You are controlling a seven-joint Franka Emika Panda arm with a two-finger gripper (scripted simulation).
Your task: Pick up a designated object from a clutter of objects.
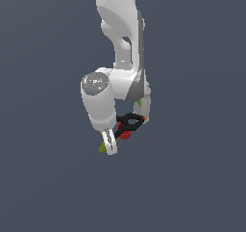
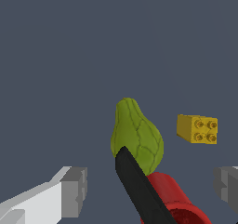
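The designated object, an olive-green lumpy pear shape, lies on the grey floor just beyond my open gripper. In front of it a black spring clamp crosses the gap between my fingers, and beside the clamp lies a red cup on its side. In the exterior view the gripper hangs low over the clutter. There the clamp and the cup show between the fingers, and an olive-green sliver peeks out by one fingertip. Nothing is held.
A small yellow studded brick sits apart from the pear, toward the other finger. A bit of green shows behind the hand in the exterior view. The arm hides most of the clutter there. Plain grey floor surrounds everything.
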